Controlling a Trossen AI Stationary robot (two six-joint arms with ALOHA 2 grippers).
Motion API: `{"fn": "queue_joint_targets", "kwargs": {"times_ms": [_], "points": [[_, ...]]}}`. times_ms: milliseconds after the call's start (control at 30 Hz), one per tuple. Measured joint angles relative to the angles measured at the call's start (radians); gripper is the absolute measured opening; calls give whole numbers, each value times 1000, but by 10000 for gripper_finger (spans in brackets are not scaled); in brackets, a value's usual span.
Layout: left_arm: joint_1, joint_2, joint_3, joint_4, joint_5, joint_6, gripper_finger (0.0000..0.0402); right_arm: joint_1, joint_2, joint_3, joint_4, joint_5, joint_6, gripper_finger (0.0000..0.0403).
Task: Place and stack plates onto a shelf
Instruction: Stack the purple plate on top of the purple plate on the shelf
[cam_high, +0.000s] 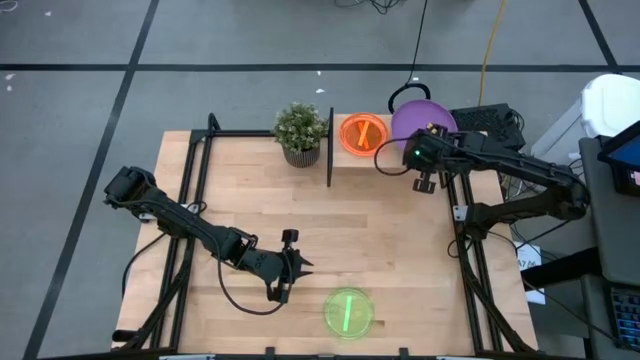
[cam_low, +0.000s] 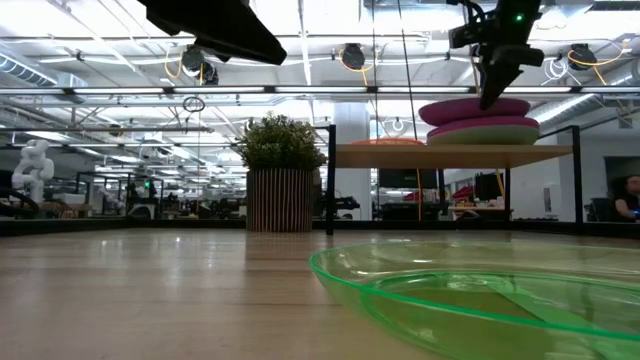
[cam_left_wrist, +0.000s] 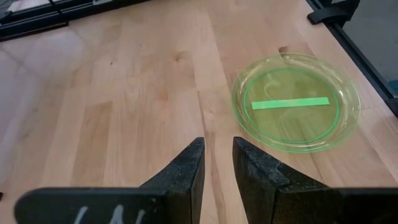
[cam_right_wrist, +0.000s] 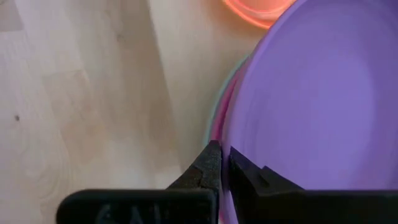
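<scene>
Plates sit stacked on the shelf (cam_high: 375, 160): my right gripper (cam_right_wrist: 222, 163) pinches the purple plate (cam_high: 420, 122) just above them, beside an orange plate (cam_high: 363, 134). My left gripper (cam_left_wrist: 217, 163), slightly spread, holds nothing near the green plate (cam_high: 348, 311) on the desk (cam_high: 380, 240).

Robotics lab: white humanoid robot (cam_low: 30, 168), exposed ceiling pipes (cam_low: 330, 90).

Purple plate (cam_high: 420, 122) held just above shelf (cam_high: 345, 162) stack; green plate (cam_high: 348, 312) on table.

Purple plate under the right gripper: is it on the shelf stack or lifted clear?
Lifted clear. The purple plate is held just above the plates beneath it on the shelf, and the right gripper is shut on its rim.
</scene>
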Motion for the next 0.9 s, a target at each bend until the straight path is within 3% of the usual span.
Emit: {"fn": "queue_joint_targets", "kwargs": {"times_ms": [267,367,633,900], "points": [[0,0,0,7,0,0,90,-96,0,0,14,-8,-22,4],[0,0,0,7,0,1,90,-124,0,0,13,-57,-37,4],[0,0,0,6,0,1,90,-138,0,0,14,-83,-39,6],[0,0,0,6,0,1,90,-138,0,0,35,-80,-24,76]]}}
